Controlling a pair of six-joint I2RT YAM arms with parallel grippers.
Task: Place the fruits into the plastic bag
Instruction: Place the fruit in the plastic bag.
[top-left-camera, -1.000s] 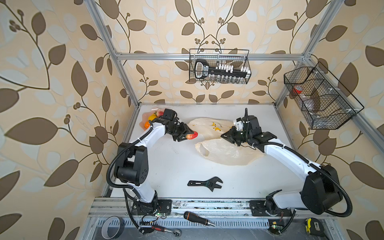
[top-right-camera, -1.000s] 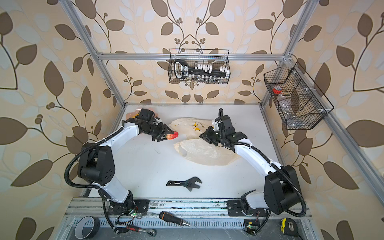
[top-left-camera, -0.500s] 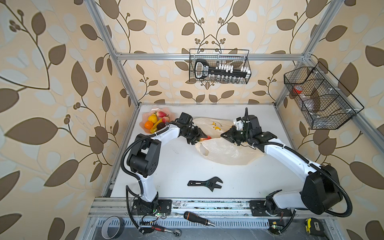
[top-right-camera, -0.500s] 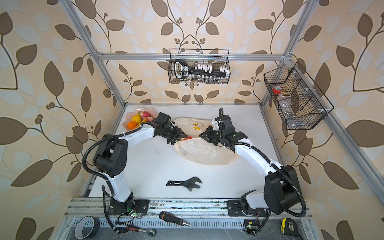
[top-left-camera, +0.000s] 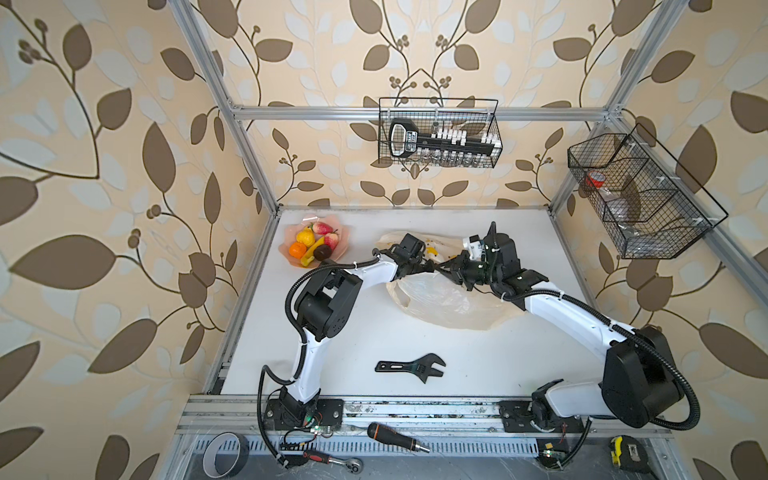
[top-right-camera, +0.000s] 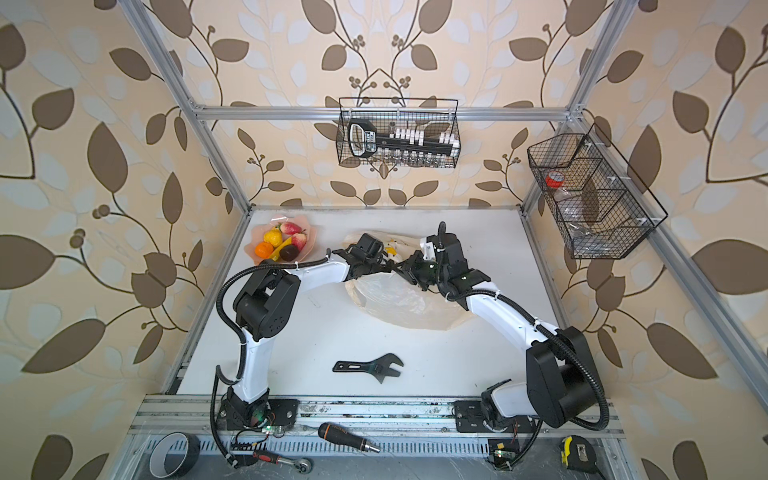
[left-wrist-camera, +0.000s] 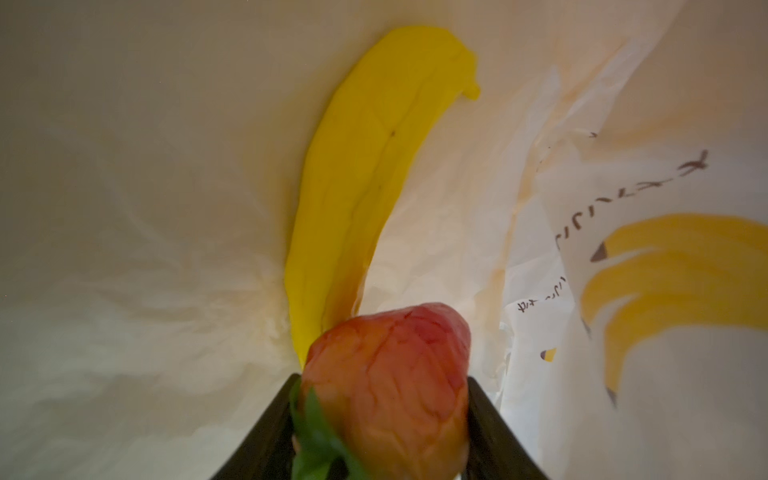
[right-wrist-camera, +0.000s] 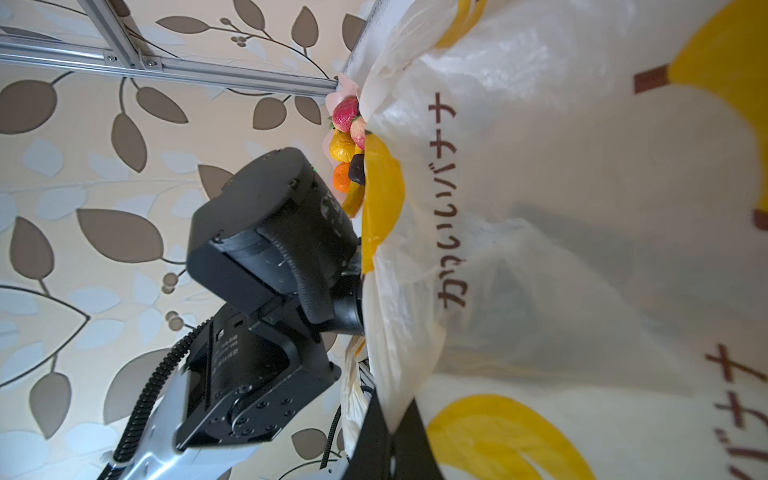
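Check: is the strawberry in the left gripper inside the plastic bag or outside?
Inside: the left wrist view shows plastic bag film all around the strawberry, a banana lying ahead.

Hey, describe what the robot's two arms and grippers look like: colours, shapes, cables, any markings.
The left arm and right arm are alike: white tubular links between chunky black joint housings, with a black ribbed cable hose looping beside each. The left gripper and right gripper each have two flat, tapering black fingers. A small printed label sits on the left arm's black wrist housing.
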